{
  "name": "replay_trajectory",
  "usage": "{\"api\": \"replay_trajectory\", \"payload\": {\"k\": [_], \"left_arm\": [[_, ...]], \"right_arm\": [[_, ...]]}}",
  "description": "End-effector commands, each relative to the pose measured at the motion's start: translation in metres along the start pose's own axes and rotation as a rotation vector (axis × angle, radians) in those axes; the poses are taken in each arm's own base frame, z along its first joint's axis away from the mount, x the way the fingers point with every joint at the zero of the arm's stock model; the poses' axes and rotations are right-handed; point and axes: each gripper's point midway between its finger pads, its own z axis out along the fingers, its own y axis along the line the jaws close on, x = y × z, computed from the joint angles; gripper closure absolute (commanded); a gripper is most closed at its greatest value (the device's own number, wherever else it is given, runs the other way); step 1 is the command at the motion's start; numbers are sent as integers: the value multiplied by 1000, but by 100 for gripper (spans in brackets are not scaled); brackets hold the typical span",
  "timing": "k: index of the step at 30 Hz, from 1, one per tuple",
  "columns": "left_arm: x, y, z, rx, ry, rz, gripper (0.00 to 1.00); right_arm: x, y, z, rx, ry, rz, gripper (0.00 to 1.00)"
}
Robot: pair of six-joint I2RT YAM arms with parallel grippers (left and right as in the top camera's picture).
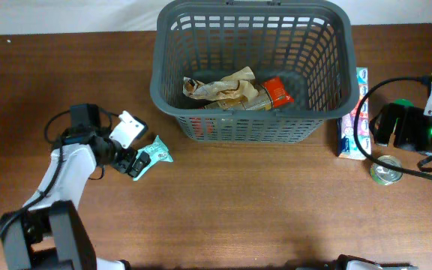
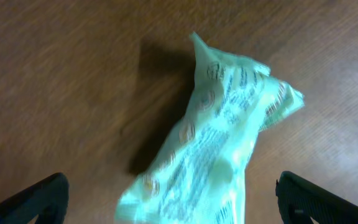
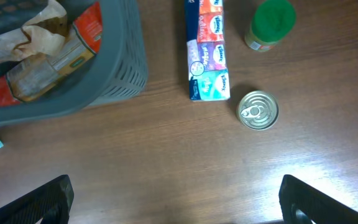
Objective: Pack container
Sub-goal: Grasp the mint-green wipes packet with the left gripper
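Observation:
The dark grey basket (image 1: 250,52) stands at the back middle of the table and holds a crumpled beige bag (image 1: 223,88) and a red packet (image 1: 277,91); it also shows in the right wrist view (image 3: 120,56). A mint-green packet (image 1: 156,151) lies on the table left of the basket. My left gripper (image 1: 139,162) is open, its fingers either side of the packet (image 2: 219,143) without closing on it. My right gripper (image 3: 173,202) is open and empty high above the table, at the right of the basket.
A tissue pack (image 1: 353,112) lies along the basket's right side, also in the right wrist view (image 3: 207,50). A small tin can (image 1: 386,170) and a green-lidded jar (image 3: 271,23) stand near it. Cables run by the right arm.

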Motion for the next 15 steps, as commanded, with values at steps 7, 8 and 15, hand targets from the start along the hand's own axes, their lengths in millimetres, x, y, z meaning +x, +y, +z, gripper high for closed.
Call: {"api": "replay_trajectory", "payload": {"k": [7, 8, 15], "left_arm": [[8, -11, 39, -5, 112, 71, 0], [9, -11, 41, -1, 116, 69, 4], [13, -12, 47, 12, 133, 64, 64]], "right_arm": [[-1, 3, 1, -24, 3, -15, 1], [-1, 3, 1, -24, 3, -15, 1], [-1, 3, 1, -24, 3, -15, 1]]}}
